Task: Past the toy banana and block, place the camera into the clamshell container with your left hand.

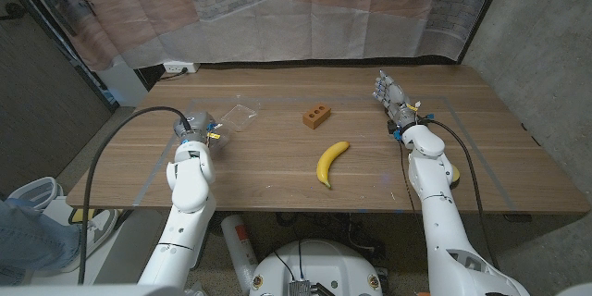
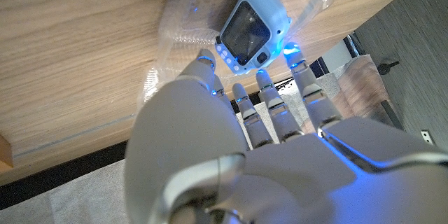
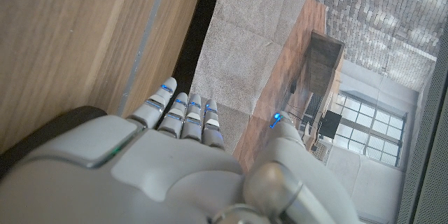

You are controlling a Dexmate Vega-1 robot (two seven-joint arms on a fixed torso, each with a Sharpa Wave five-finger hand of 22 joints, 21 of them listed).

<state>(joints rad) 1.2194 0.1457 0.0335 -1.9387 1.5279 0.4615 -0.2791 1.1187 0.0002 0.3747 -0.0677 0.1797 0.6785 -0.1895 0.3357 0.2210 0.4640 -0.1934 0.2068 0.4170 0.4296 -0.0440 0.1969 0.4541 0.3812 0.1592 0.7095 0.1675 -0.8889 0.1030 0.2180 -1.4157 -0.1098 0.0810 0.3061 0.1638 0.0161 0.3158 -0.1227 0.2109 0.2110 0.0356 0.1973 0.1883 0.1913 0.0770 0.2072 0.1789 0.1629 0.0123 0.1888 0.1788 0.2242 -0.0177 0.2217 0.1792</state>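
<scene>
Left hand [image 1: 196, 130] sits over the near part of the clear clamshell [image 1: 237, 114], far-left area of the table [image 1: 277, 180]. Wrist view: camera [image 2: 253, 26], small, white-blue w/ dark screen, lies inside the clear plastic, just past the fingertips [image 2: 206, 61]. Fingers reach toward it, slightly apart; whether they touch the camera or hold it, can't tell from these pics. The clamshell's lid stands open toward the far side, plastic crumpled-looking around the camera.

Block [image 1: 316, 117], brown w/ holes in top, sits mid-table, to the right of the clamshell and apart from it. Banana [image 1: 331, 162], yellow, lies nearer than the block, a bit right, curved, not touching it.

Right hand [image 1: 393, 102] is over on the right side, well apart from block & banana, fingers pointing far, straight and close together, holding nothing. Right wrist view: fingers [image 3: 183, 115] side by side, thumb set off to one side, table edge and printed curtain beyond.

Black cable loops from left arm across the near-left of the table. Printed curtain hangs behind the far edge.
</scene>
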